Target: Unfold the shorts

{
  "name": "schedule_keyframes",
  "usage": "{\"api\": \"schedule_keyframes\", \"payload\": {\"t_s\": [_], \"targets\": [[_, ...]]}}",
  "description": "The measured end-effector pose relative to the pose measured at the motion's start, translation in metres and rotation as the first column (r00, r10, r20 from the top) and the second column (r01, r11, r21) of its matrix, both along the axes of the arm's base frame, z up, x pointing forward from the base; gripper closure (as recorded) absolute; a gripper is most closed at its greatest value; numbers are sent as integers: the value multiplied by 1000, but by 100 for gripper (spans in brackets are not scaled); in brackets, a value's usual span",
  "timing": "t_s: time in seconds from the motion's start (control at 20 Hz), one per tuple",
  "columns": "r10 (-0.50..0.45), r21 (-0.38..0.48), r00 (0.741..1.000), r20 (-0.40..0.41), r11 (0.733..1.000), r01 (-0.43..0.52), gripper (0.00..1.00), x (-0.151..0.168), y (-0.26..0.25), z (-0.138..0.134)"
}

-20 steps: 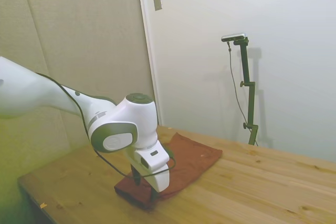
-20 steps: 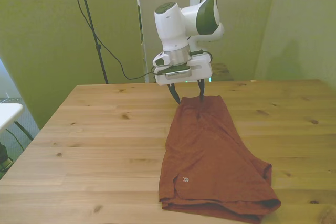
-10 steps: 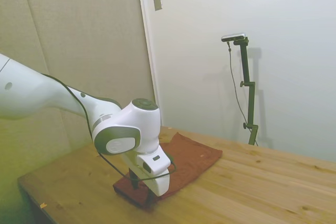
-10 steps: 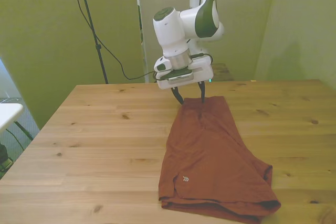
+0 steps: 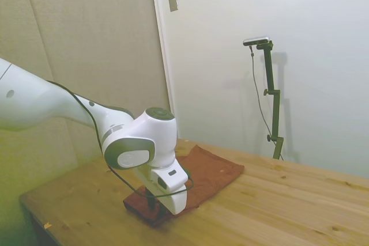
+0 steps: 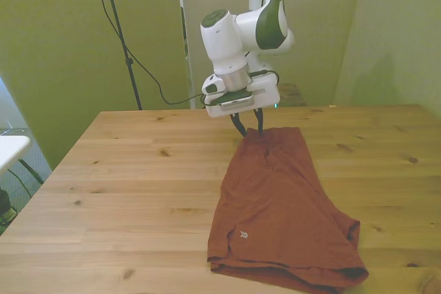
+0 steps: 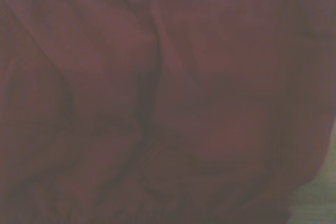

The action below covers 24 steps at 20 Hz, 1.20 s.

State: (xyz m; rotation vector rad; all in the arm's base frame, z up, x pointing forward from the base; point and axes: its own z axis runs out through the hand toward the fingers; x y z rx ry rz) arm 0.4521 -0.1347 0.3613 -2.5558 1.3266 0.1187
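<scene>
The rust-red shorts lie folded on the wooden table, reaching from near the back edge of the table towards its front edge in the front view. My gripper points down at the far edge of the shorts. Its fingers are partly closed, still apart, at the fabric there. In the side view the gripper presses into the near end of the shorts, and a dark finger shows below the hand. Creased red fabric of the shorts fills the blurred wrist view.
A black cable hangs behind the table on the front view's left. A sliver of wooden table shows at one corner of the wrist view.
The gripper stayed at the far edge of the shorts and its fingers closed from wide apart to a narrower gap at the fabric.
</scene>
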Motion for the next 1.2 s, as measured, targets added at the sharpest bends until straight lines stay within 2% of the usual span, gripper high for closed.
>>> {"api": "schedule_keyframes", "payload": {"t_s": [0.4,0.55,0.7,0.85,1.1,1.2], "targets": [[18,-12,1000,25,1000,-18,100,-3,2,19],[79,-91,996,45,993,-75,100,-4,11,42],[153,-203,986,67,970,-136,100,-4,35,72],[232,-279,969,84,939,-201,100,-2,73,94],[331,-351,941,75,892,-285,100,3,128,101],[352,-364,933,78,881,-302,100,5,142,105]]}}
